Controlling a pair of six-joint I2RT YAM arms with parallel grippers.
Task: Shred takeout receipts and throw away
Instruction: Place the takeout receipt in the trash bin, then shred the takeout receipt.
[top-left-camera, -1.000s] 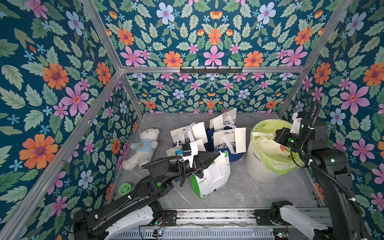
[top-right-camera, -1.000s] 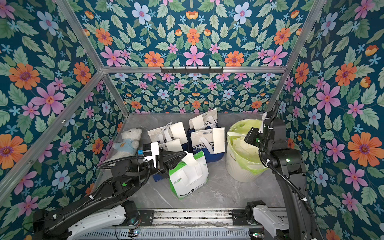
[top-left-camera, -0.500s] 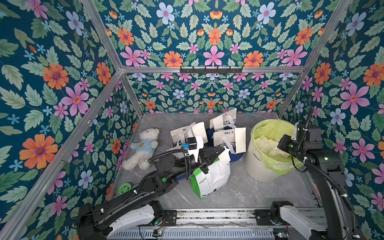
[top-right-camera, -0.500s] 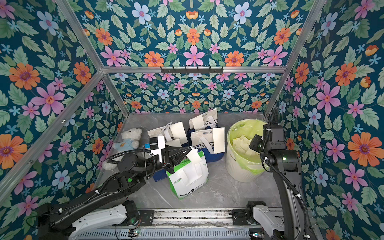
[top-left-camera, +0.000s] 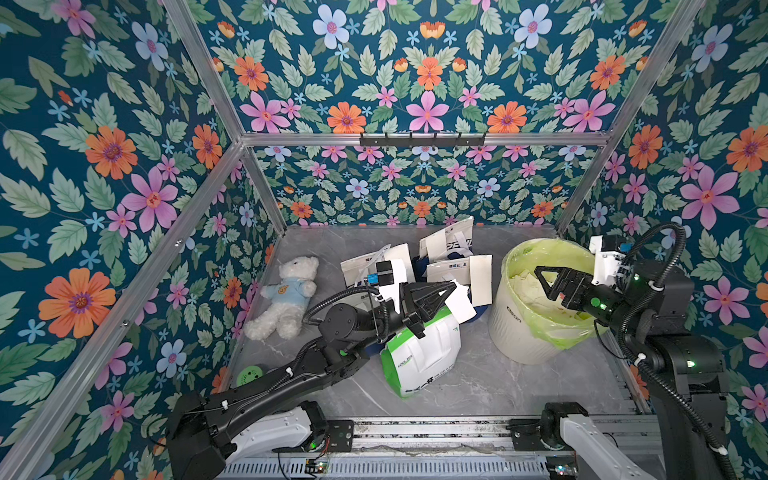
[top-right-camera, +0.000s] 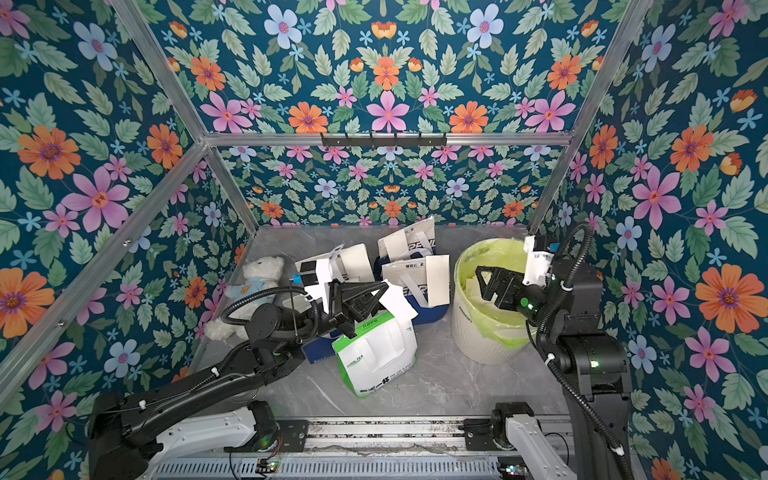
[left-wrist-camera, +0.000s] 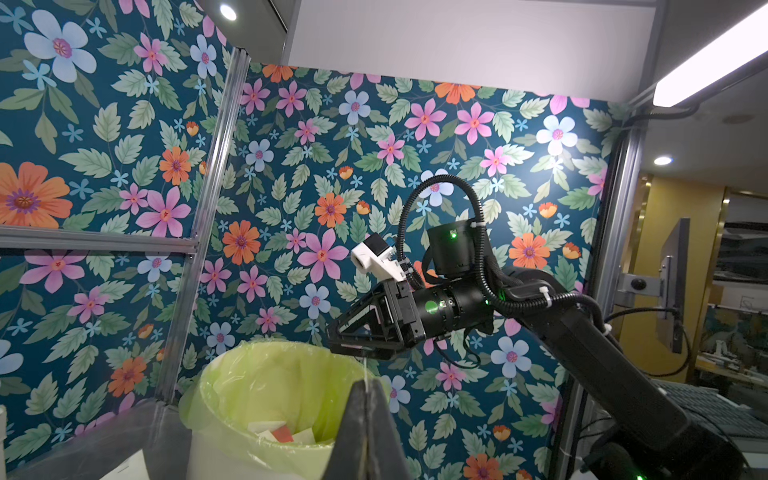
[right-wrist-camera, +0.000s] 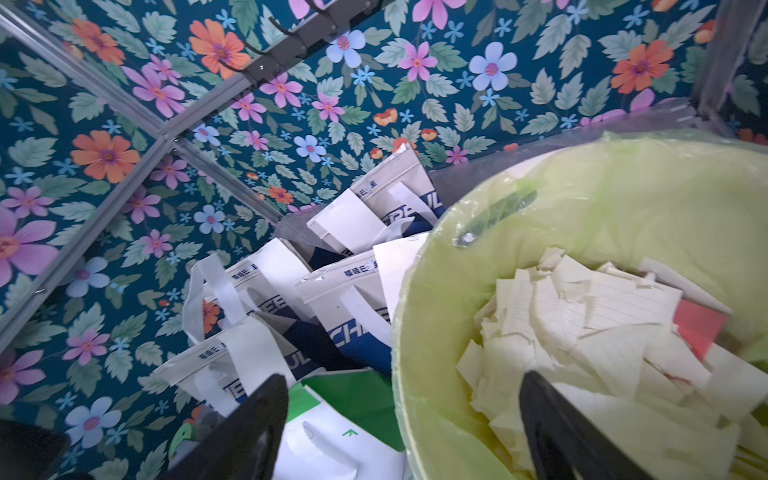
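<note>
My left gripper (top-left-camera: 450, 287) (top-right-camera: 384, 287) is shut on a torn white piece of takeout receipt (top-left-camera: 464, 306) (top-right-camera: 397, 306), held in the air above the green-and-white bag (top-left-camera: 422, 357). In the left wrist view the paper's thin edge shows between the closed fingertips (left-wrist-camera: 360, 411). My right gripper (top-left-camera: 544, 282) (top-right-camera: 482, 282) hangs open over the white bin with the yellow-green liner (top-left-camera: 525, 328), nothing between its fingers (right-wrist-camera: 259, 411). Torn paper scraps (right-wrist-camera: 582, 332) fill the bin. More white receipts (top-left-camera: 480, 279) lie against the blue-and-white bags (top-left-camera: 446, 270).
A white teddy bear (top-left-camera: 286, 297) lies at the left of the grey floor, with a green disc (top-left-camera: 248, 376) near the left wall. Bags (right-wrist-camera: 266, 299) crowd the middle back. Floral walls close in on three sides. A rail (top-left-camera: 415, 436) runs along the front.
My right gripper has gone from shut to open above the bin. My left gripper has carried its receipt piece up and to the right, nearer the bin.
</note>
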